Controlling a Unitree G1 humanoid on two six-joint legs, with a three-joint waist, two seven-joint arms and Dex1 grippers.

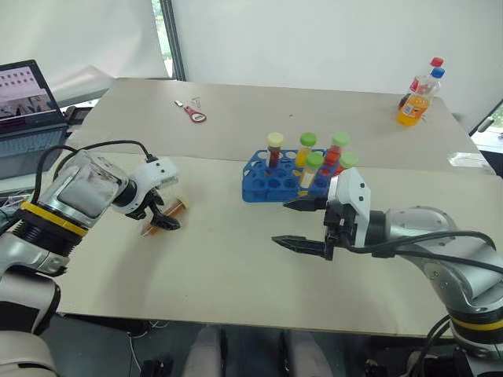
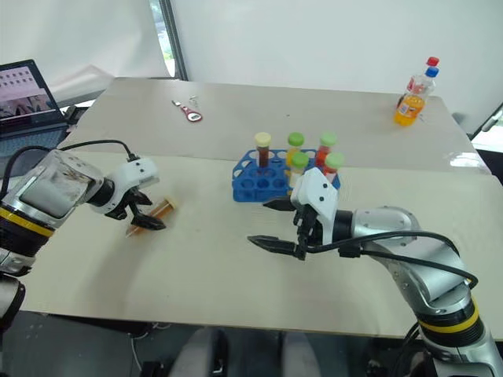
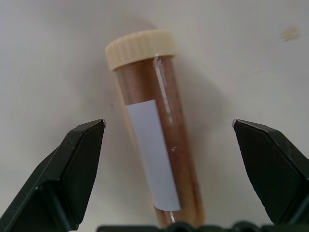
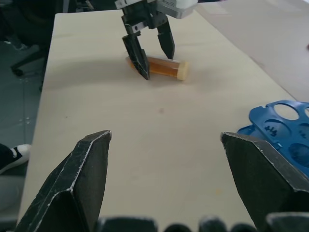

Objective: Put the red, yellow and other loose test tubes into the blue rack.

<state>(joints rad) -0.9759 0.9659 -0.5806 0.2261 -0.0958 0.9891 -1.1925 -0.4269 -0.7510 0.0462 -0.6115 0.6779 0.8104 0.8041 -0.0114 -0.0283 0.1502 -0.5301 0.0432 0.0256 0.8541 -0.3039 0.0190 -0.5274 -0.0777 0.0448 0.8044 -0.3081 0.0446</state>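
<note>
A loose test tube (image 3: pixel 155 145) with brown liquid and a cream cap lies on its side on the table's left part (image 1: pixel 174 209). My left gripper (image 1: pixel 161 217) points down over it and is open, one finger on each side of the tube and neither touching it (image 4: pixel 150 50). The blue rack (image 1: pixel 259 187) stands mid-table and holds several upright tubes with green caps and one with a cream cap. In front of the rack hangs my right gripper (image 1: pixel 281 222), turned toward the left, open and empty.
An orange soda bottle (image 1: pixel 415 98) stands at the far right. A small red-handled tool (image 1: pixel 194 115) lies at the far middle-left. A laptop (image 1: pixel 27 102) sits off the table's left edge. Bare tabletop (image 1: pixel 228 267) spreads between the two grippers.
</note>
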